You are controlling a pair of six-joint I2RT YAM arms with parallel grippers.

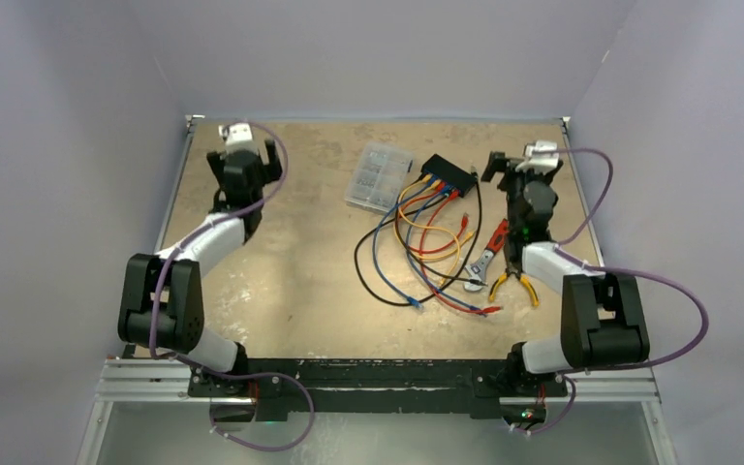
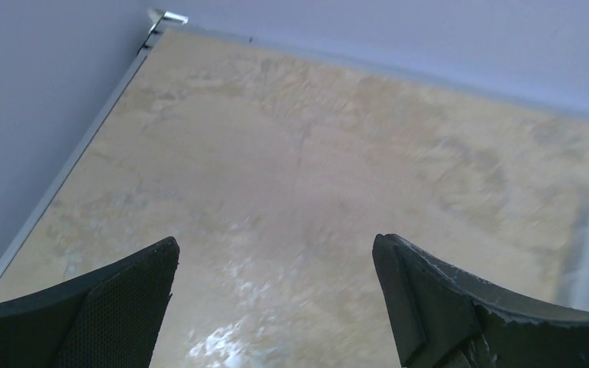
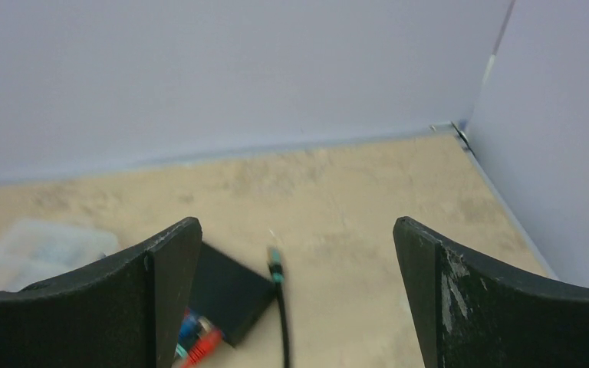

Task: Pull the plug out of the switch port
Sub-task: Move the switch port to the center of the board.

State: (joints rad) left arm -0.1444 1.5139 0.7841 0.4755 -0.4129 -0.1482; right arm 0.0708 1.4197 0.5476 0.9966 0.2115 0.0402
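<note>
— Tan table (image 1: 291,242), left to right: where are you?
— My left gripper (image 2: 276,253) gapes over the far-left corner, well apart. Right of centre the switch (image 1: 449,172) lies slanted, plugs (image 1: 433,186) on its near side (several, coloured). My right gripper (image 3: 297,230), spread and empty, hovers just beside its right end, the nearer arm.

Switch (image 3: 234,295) partly behind right gripper (image 3: 295,226)

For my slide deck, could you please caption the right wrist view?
Right gripper, open, near the switch; red and blue plugs sit at its ports, a black cable alongside.
</note>
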